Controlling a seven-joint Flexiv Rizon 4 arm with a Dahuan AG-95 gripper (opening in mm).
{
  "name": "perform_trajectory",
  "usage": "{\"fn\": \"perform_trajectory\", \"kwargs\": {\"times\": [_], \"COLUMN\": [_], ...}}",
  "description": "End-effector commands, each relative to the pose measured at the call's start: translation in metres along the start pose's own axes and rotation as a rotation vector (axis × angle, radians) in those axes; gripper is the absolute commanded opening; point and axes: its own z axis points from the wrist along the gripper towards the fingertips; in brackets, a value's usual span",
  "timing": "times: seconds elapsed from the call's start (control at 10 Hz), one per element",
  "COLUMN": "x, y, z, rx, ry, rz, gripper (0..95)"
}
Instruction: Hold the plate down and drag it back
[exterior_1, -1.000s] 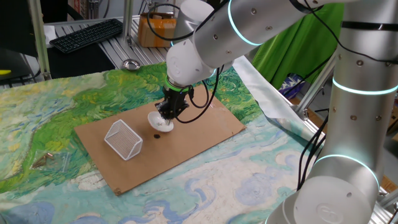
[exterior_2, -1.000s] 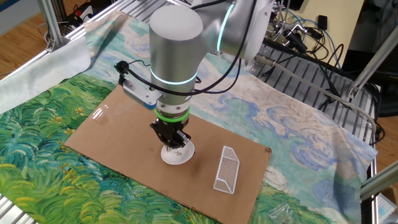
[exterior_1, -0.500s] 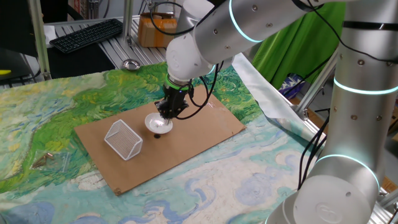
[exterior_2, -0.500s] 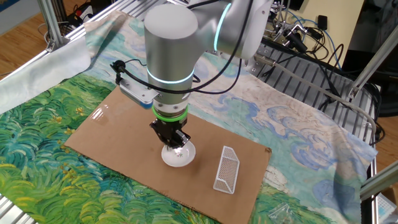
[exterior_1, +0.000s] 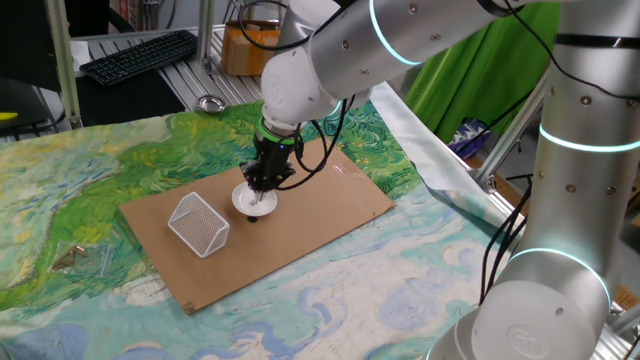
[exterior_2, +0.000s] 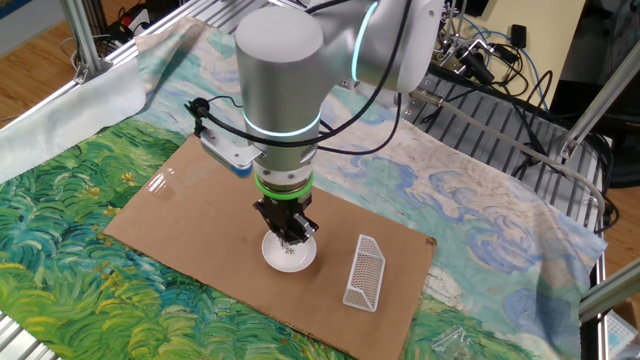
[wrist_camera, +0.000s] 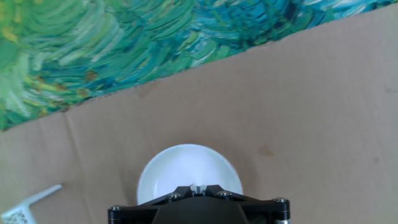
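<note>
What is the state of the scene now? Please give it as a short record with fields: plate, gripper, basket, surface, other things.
plate: white plate lies flat on the cardboard sheet
gripper: gripper points down onto the plate, fingertips over its middle; it is shut
basket: white wire mesh basket lies on its side on the same sheet, beside the plate and apart from it
surface: the sheet rests on a painted green and blue cloth
other things: small metal bowl and keyboard stand beyond the cloth

The plate (wrist_camera: 186, 168) is white with a small pattern in its middle. It sits on a brown cardboard sheet (exterior_1: 330, 205). The cloth (exterior_2: 70, 200) has swirling green and blue paint strokes.
</note>
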Motion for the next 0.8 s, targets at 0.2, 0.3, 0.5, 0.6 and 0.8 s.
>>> {"fn": "perform_trajectory", "kwargs": {"times": [0.2,0.3,0.5,0.6,0.8], "x": [0.0030,0.0041,0.0053,0.0055,0.0055], "y": [0.0002,0.0001,-0.0002,-0.0004,-0.0014], "z": [0.0038,0.0043,0.0050,0.0053,0.0057], "rx": [0.045,0.048,0.057,0.058,0.059], "ry": [-0.007,-0.007,-0.009,-0.009,-0.010], "rz": [-0.018,-0.020,-0.027,-0.028,-0.030], "gripper": [0.0,0.0,0.0,0.0,0.0]}}
